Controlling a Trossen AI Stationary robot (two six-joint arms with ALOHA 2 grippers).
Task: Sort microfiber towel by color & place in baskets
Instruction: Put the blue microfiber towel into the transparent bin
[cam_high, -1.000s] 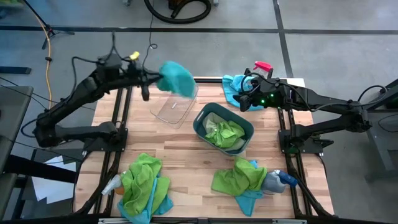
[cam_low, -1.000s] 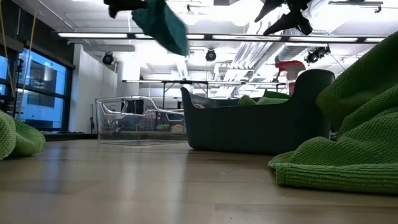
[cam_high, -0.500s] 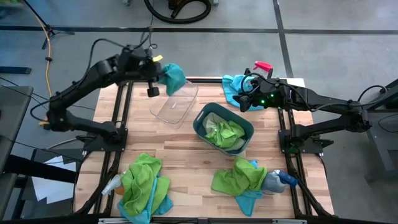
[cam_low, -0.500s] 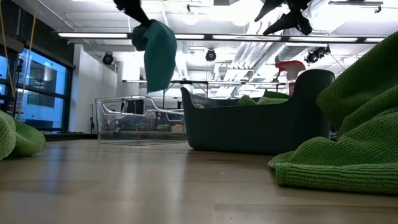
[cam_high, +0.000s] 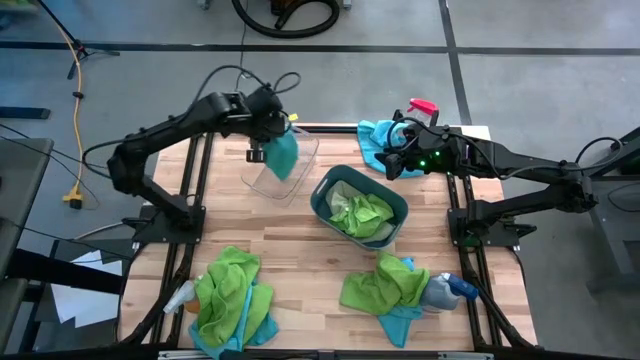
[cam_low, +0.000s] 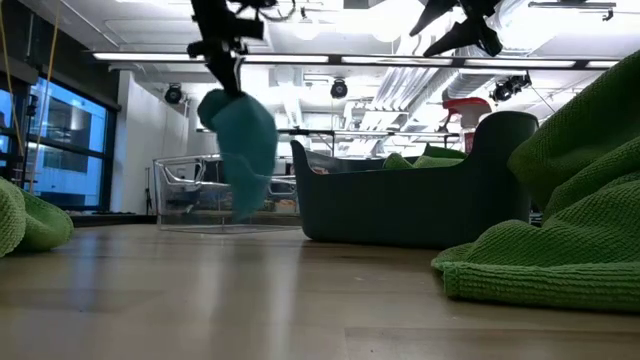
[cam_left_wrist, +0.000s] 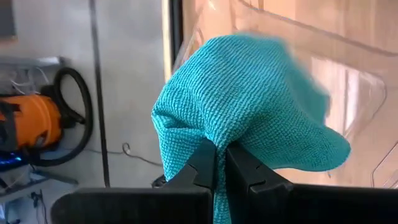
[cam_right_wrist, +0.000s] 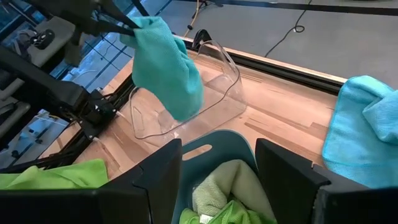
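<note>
Left gripper (cam_high: 277, 135) pinched tight on a turquoise towel (cam_high: 283, 153), hanging it over the clear tub (cam_high: 280, 165) at the table's far left. Left wrist view: fingers (cam_left_wrist: 202, 163) clamp a fold of the cloth, rest drapes down. Low view: towel (cam_low: 240, 145) dangles in front of the clear tub (cam_low: 190, 195), lower end well below the rim; can't tell if it touches the tub.

Right gripper (cam_high: 395, 158) hovers at the far right edge, jaws apart, holding nothing, beside a turquoise towel heap (cam_high: 372, 140) near a pink-topped bottle (cam_high: 423, 106).

Largest down: wooden table (cam_high: 300, 250); left arm (cam_high: 165, 135) reaching in from the left, right arm (cam_high: 530, 170) from the right. Dark tub (cam_high: 358, 205) mid-table, just beside the clear tub, holds green towels (cam_high: 362, 213). Near left corner: green-on-turquoise pile (cam_high: 232, 295) next to a spray bottle (cam_high: 180, 296). Near right: second mixed pile (cam_high: 388, 285) against a blue-topped bottle (cam_high: 450, 290).
</note>
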